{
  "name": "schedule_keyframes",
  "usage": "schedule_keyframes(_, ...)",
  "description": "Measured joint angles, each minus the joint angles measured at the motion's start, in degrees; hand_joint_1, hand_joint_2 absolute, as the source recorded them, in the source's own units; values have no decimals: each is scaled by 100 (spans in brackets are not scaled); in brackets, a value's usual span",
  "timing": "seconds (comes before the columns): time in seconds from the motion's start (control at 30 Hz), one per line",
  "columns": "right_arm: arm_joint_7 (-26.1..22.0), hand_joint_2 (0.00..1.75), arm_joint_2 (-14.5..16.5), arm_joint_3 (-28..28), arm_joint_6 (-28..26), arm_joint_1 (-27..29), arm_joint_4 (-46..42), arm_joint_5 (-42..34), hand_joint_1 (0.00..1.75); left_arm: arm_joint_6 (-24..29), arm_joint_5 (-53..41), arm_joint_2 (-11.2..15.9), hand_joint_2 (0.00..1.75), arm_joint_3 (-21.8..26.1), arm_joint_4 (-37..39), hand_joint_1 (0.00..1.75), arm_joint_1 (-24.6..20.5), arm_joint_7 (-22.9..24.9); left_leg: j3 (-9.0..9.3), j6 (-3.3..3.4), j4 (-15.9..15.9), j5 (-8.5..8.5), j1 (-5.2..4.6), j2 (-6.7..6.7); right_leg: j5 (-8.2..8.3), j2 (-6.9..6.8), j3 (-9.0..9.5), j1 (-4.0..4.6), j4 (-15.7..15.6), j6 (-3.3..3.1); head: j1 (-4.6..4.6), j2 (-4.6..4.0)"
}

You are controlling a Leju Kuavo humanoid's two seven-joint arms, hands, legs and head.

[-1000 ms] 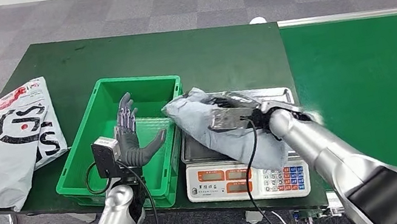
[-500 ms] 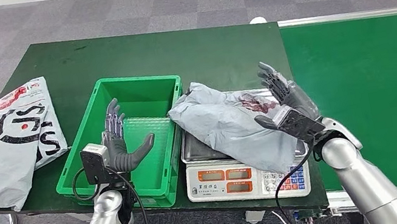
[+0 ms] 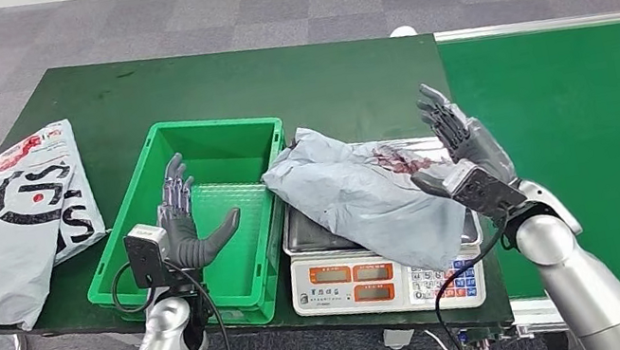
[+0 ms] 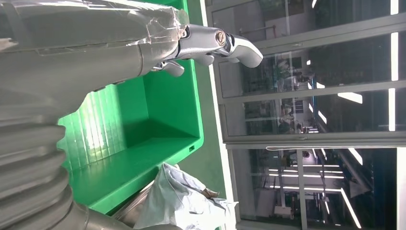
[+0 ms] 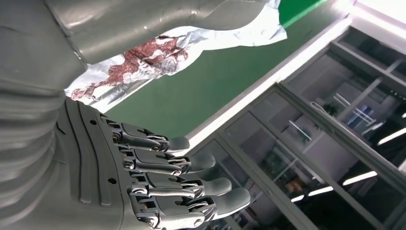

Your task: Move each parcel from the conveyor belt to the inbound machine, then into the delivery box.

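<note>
- Even, bright indoor light falls on the green crate [image 3: 198, 216], which casts only a soft shadow.
- Inside the crate, its ribbed floor shows pale glare.
- Beyond the crate, ceiling strip lights burn white behind glass.
- The right hand [image 5: 95, 167] is sharp close up.

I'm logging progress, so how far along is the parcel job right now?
Done: the grey parcel lies on the scale. In hand: nothing; the right hand and left hand are open, the left over the green box. Left: moving that parcel into the box.
</note>
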Motion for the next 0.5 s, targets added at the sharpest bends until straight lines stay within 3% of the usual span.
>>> schedule_keyframes(0.37,-593,175,15,-605,-310,643,-940,-111,0,-75,-111,-1,175,23,-130,0,99,0,-1,0,0,-4,0,0,-2,0,-2,0,0,0,1,0)
schedule_keyframes(0.5,-1044,175,83,-929,-726,817,-1181,-558,0,-338,-157,-49,175,-43,-526,0,64,-4,-7,3,5,0,0,-1,-1,-10,-10,0,-1,0,1,0)
